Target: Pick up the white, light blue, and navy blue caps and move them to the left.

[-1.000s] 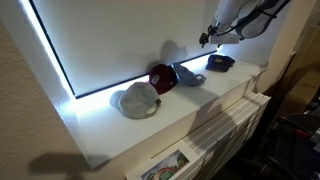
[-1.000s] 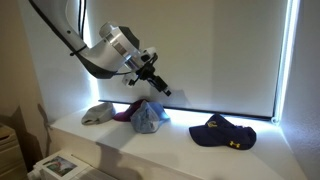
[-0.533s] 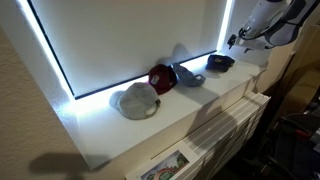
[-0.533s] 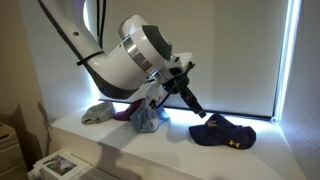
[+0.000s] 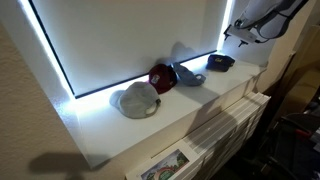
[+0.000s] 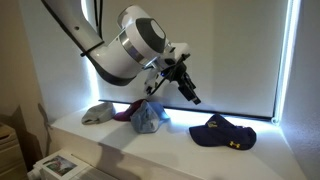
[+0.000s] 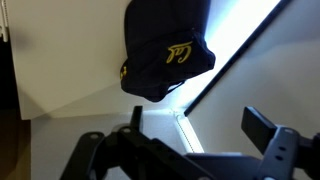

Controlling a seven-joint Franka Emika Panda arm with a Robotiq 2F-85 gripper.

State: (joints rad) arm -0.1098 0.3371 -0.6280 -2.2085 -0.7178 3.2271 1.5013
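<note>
Several caps lie in a row on a white ledge. The white cap point(image 5: 136, 100) point(image 6: 97, 113) is at one end. A maroon cap point(image 5: 162, 77) lies next to it, partly hidden in an exterior view point(image 6: 124, 113). The light blue cap point(image 5: 187, 75) point(image 6: 148, 118) comes after it. The navy blue cap point(image 5: 220, 62) point(image 6: 222, 133) with a yellow logo is at the other end and shows in the wrist view point(image 7: 163, 45). My gripper point(image 6: 188, 93) point(image 7: 195, 125) hangs open and empty in the air above the ledge, between the light blue and navy caps.
The white ledge point(image 6: 170, 150) runs under a drawn window blind point(image 6: 220, 50) with bright light at its edges. A slatted white front point(image 5: 225, 125) sits below the ledge. A box with papers point(image 6: 55, 168) stands in front of the ledge end.
The arm has swung sideways. The gripper has stayed high in the air. The caps have not moved.
</note>
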